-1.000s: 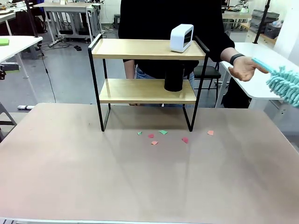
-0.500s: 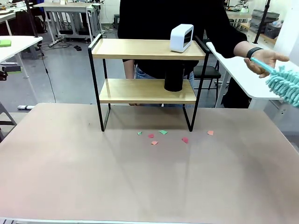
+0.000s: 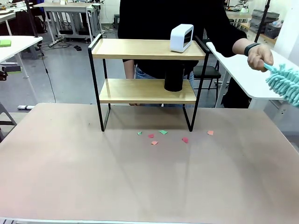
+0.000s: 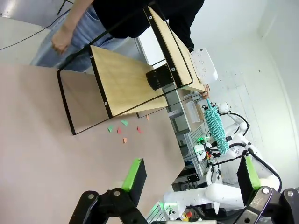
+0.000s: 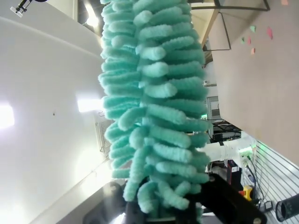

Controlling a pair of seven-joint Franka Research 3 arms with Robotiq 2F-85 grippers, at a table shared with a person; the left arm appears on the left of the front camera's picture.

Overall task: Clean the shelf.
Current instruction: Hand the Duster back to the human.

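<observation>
Shelf (image 3: 145, 70): two-tier rack on the beige tabletop (image 3: 140, 177), beyond the left gripper (image 4: 187, 175), whose jaws are spread and empty. White box (image 3: 181, 38) on top board, black cylinder (image 3: 174, 80) on lower. Paper scraps (image 3: 162, 132) before its legs. Teal duster (image 5: 154, 102): head clamped in the right gripper (image 5: 187, 210); person's hand (image 3: 258, 57) grips its handle.

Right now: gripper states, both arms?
Left gripper: open, empty.
Right gripper: shut on the teal duster; the person's hand grips its handle end.
</observation>
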